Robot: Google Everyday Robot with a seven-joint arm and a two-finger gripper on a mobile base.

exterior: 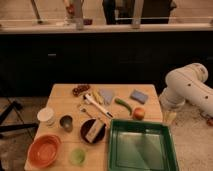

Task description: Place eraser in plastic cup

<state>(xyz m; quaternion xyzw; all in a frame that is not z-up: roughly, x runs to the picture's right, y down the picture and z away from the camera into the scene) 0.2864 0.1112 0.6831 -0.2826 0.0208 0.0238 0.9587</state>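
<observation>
A pale wooden worktop stands before dark cabinets under a long ledge; the eraser lies on a dark plate near the middle; the plastic cup sits at the front edge beside an orange bowl; the hand hangs spread and empty off the right edge, beside the green tray.

The cream rectangular eraser block lies on a dark round plate on the wooden table. The small translucent green plastic cup stands just beside an orange bowl. The gripper hangs beyond the table's right edge, fingers spread, empty.
</observation>
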